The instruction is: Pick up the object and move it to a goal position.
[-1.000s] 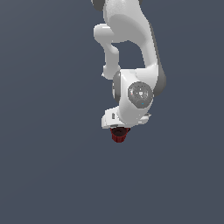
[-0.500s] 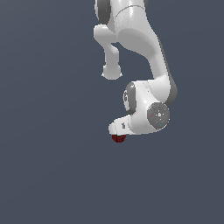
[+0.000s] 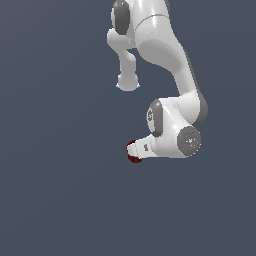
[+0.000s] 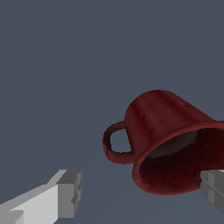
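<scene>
A plain dark grey counter (image 3: 60,200) fills both views. The red mug (image 4: 168,142) stands upright, its mouth toward the wrist camera and its handle (image 4: 114,142) sideways. The pincer (image 4: 140,192) is spread open, one finger (image 4: 65,194) well clear of the mug, the other (image 4: 214,188) at its rim.

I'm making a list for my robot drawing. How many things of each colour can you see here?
Dark red: 1, the mug
White and grey: 1, the robot arm, with its gripper
Total: 2
</scene>
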Controlling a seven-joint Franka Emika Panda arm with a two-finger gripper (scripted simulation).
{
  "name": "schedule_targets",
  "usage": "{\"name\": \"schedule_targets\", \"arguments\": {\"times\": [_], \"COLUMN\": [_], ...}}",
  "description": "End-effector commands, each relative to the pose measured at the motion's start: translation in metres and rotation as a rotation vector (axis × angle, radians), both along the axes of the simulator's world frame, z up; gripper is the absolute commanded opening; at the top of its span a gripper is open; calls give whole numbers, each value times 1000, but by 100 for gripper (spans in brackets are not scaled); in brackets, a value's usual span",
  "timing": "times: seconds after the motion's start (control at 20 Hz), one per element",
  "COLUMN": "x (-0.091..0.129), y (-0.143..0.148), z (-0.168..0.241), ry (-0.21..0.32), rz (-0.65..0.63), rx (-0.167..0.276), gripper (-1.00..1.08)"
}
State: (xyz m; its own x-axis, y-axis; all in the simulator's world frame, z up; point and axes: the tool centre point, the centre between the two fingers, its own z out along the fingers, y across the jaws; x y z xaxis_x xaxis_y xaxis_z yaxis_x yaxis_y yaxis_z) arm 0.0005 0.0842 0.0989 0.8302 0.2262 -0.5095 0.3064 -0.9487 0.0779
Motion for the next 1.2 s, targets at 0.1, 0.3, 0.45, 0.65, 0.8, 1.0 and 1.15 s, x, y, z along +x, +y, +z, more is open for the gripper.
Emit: {"name": "schedule_targets", "arguments": {"times": [0.1,0.3,0.45,0.65,0.8,1.0,1.15], "x": [0,-3,-8,-12,-13,-13,-13], "y": [0,-1,-3,-5,-5,-5,-5], "z": [0,-6,-13,-20,-21,-21,-21], "ry": [2,3,3,4,4,4,4], "rz": [1,1,1,2,2,2,2], "rx": [-1,-1,-1,-2,-2,-2,-2], "gripper": [108,108,108,108,-100,-100,-100]}}
